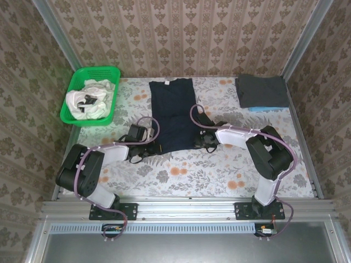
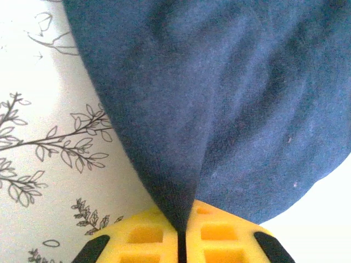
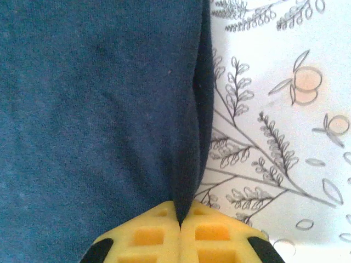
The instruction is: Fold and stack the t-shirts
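Navy t-shirt [image 1: 171, 112] is pinched tight by left gripper [image 2: 181, 236] and right gripper [image 3: 180, 218]; next, the 2 should drag it a little toward the near edge.

Both arms wear the same kit: the left arm [image 1: 88, 170] and the right arm [image 1: 269, 156] show chunky black joint housings and smooth white link shells. A pale purple cable [image 1: 148, 121] loops off the left one and its twin [image 1: 193, 114] off the right, with more trailing by the black base plates [image 1: 112, 211] at the near edge of the table [image 1: 181, 175]. Up close, the left gripper [image 2: 181, 219] has bright yellow fingers [image 2: 145, 235], moulded with square recesses, black at the outer corners. The right gripper [image 3: 180, 215] has identical fingers [image 3: 148, 236].
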